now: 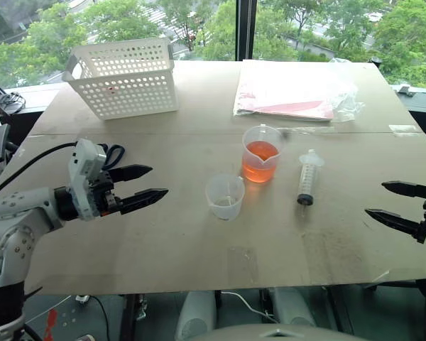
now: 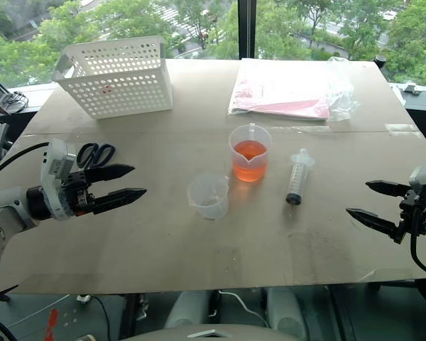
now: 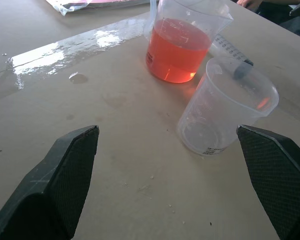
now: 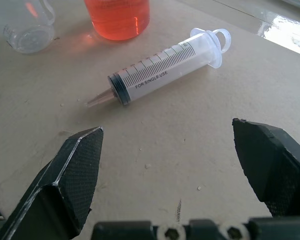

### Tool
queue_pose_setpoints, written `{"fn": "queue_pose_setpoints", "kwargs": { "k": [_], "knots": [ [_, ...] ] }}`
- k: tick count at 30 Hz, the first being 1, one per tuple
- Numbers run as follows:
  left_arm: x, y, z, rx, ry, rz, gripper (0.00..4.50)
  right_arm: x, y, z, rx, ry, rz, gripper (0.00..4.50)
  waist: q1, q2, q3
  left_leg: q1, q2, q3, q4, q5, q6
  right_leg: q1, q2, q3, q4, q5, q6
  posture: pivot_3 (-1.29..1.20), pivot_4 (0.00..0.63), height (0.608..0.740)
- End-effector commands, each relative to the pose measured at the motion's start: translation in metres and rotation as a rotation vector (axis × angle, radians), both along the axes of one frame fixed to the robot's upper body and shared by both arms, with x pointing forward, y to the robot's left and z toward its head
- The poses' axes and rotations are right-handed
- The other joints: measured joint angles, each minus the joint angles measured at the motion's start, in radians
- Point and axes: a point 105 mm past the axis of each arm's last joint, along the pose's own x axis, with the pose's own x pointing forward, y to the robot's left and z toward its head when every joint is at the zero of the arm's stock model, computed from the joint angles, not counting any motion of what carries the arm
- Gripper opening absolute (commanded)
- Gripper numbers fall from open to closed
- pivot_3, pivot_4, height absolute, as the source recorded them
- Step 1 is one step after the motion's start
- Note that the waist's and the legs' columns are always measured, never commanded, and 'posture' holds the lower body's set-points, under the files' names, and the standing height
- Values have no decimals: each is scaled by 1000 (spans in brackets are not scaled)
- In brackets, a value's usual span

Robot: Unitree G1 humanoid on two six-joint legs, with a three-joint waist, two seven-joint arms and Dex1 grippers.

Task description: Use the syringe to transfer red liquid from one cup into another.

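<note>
Both arms hover low over the table (image 1: pixel 163 249), left gripper (image 1: pixel 143 186) and right gripper (image 1: pixel 389 202) pointing inward, fingers wide and empty, flanking the small cup (image 1: pixel 224 197), beaker (image 1: pixel 260 153) and syringe (image 1: pixel 309 177) lying mid-table.

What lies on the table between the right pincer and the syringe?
Nothing: bare table separates the open right pincer from the syringe, as the right wrist view shows.

Scissors (image 1: pixel 113 153) half hidden behind the left gripper (image 1: pixel 143 186)
</note>
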Motion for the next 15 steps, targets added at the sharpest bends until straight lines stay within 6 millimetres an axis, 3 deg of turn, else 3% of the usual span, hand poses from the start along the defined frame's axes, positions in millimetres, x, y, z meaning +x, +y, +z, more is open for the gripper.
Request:
{"fn": "queue_pose_setpoints", "kwargs": {
  "k": [1, 3, 6, 10, 15],
  "knots": [
    [-4, -9, 18, -1, -70, -39, 4500, 9, 18, 16, 63, -62, -7, 4439, 0, 0, 0, 0, 0, 0, 0, 0, 0, 0, 0, 0, 0, 0, 0, 0, 150, 740],
    [-4, -22, 31, -46, -116, -74, 4500, 21, 38, 28, 75, -94, -23, 4439, -5, -1, 0, 0, 1, 0, 0, 0, 0, 0, 0, 0, 0, 0, 0, 0, 150, 740],
    [-6, -32, 42, -70, -154, -117, 4500, 35, 46, 37, -34, -93, -102, 4439, -5, 0, 1, 1, 1, -2, 1, 0, 0, -1, 0, 3, 2, 0, 0, 0, 150, 740],
    [-14, -42, 47, -56, -183, -202, 4500, 41, 67, 43, 12, 64, -44, 4439, -3, -1, 1, 0, 0, 0, 0, 0, 0, -2, 0, 3, 1, 3, -4, 0, 150, 740],
    [-25, -51, 38, 12, -192, -286, 4500, 55, 86, 24, -21, 285, -139, 4439, -5, -1, 1, -2, 0, 0, -1, 0, 0, -3, 1, 3, 0, 3, -4, 0, 150, 740]
  ]
}}
